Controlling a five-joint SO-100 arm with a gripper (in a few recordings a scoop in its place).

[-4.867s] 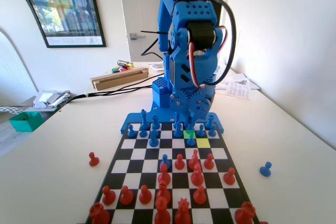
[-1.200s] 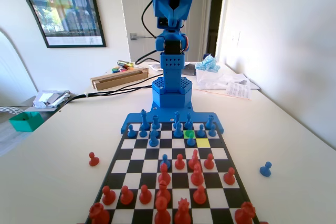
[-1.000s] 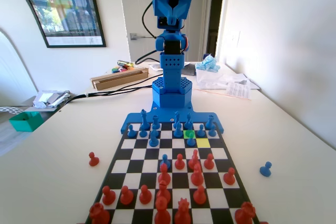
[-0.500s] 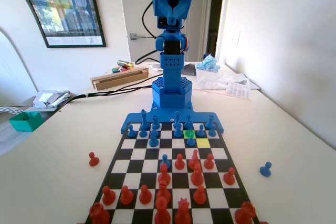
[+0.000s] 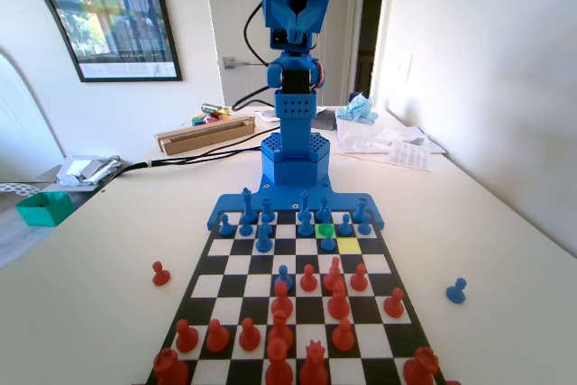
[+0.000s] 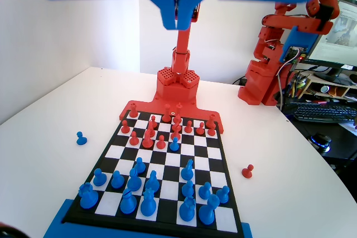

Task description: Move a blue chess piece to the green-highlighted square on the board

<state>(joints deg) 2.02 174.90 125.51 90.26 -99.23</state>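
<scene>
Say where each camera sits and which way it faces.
Fixed view: at the board's red end, looking along it at the raised blue arm.
Wrist view: high on the arm, looking down the board from the blue end; the shut gripper hangs from the top edge.
Shared: the board and both sets of pieces.

Opposed views (2) sharing the board (image 5: 297,299)
</scene>
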